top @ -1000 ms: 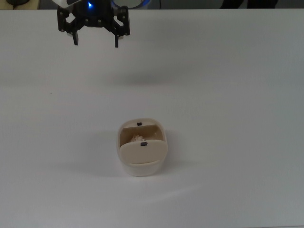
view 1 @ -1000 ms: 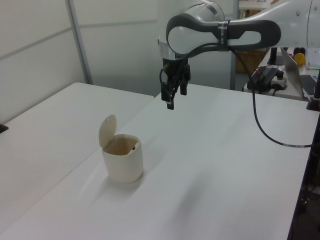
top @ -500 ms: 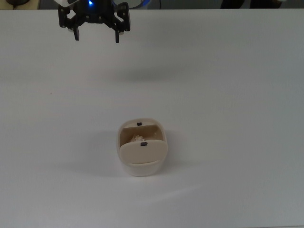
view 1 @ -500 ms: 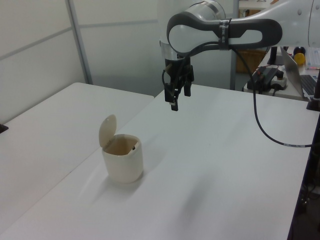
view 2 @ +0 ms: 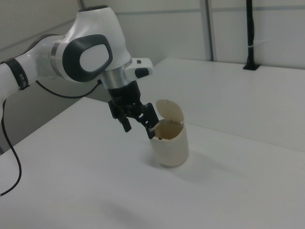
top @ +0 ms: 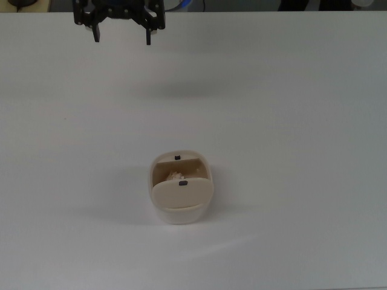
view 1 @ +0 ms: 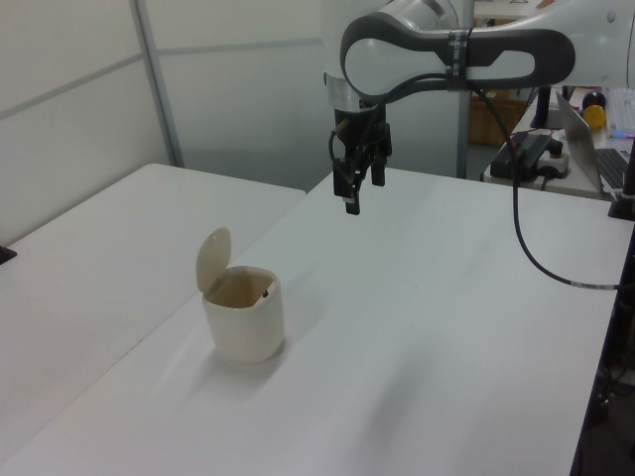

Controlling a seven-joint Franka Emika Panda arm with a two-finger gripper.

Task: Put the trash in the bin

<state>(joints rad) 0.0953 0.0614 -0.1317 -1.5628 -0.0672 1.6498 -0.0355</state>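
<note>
I am lifting my gripper (top: 121,37) farther from the bin (top: 181,212), fingers spread wide and holding nothing. The trash (top: 176,177) is lying inside the bin under its 1 raised flap lid (view 1: 212,258), so the drop looks done.
</note>
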